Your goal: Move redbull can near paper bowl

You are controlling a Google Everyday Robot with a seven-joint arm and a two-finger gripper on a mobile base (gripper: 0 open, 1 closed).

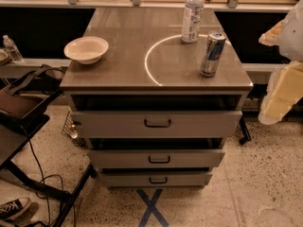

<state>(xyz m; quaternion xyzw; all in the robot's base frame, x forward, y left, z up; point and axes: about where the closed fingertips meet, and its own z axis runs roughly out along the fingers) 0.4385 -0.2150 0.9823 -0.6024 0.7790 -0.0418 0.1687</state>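
The redbull can (212,54) stands upright near the right front of the grey cabinet top (142,74), blue and silver with a silver top. The paper bowl (86,49) sits at the left side of the same top, off-white and empty, well apart from the can. My gripper (274,34) is at the right edge of the view, beside the cabinet and right of the can, not touching it. The cream part is one of the gripper's open fingers.
A clear water bottle (192,16) with a white label stands behind the can. The cabinet has three drawers (157,123), slightly pulled out. A dark cart (23,109) with cables stands to the left, with a shoe (13,207) on the floor. Blue tape X (151,208) marks the floor.
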